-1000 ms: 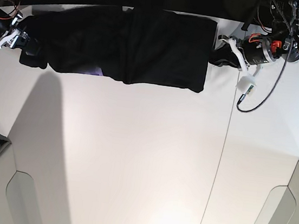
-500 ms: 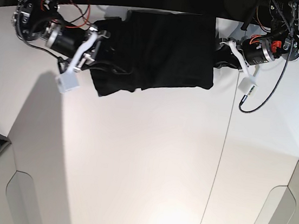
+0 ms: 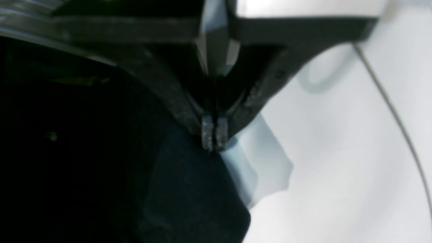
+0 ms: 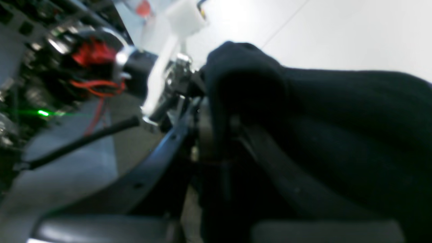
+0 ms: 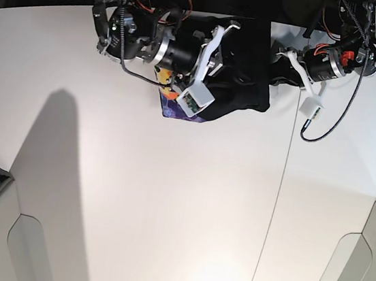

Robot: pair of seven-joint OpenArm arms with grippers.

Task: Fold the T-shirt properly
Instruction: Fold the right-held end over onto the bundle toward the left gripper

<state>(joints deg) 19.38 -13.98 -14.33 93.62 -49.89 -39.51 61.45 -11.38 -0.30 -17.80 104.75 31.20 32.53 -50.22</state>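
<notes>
Jaws first: your left gripper (image 3: 213,135) has its two tips pressed together with black cloth pinched right at them, so it's clamped on the edge of the T-shirt (image 5: 248,66). Your right gripper (image 4: 211,135) has dark fabric bunched over and around it; it looks clamped on the cloth too, though the view is blurred and the tips themselves are buried.

Out from the jaws, the shirt hangs as a dark mass between your two arms at the far edge of the table (image 5: 167,199), the right arm carrying its side across toward the left one. Beneath the right gripper a strip of the print (image 5: 172,101), orange-yellow on blue-purple, peeks out under the black.

My read: you're mid-fold, bringing one side over onto the other. Keep both pinches firm and the left hand anchored while the right travels. Hold the carried edge taut enough that the layer lands flat instead of rumpling. Line the moving edge up with the edge beside your left jaws before you lower. Watch the dangling cable (image 5: 327,123) near the left arm; don't let cloth snag it.
</notes>
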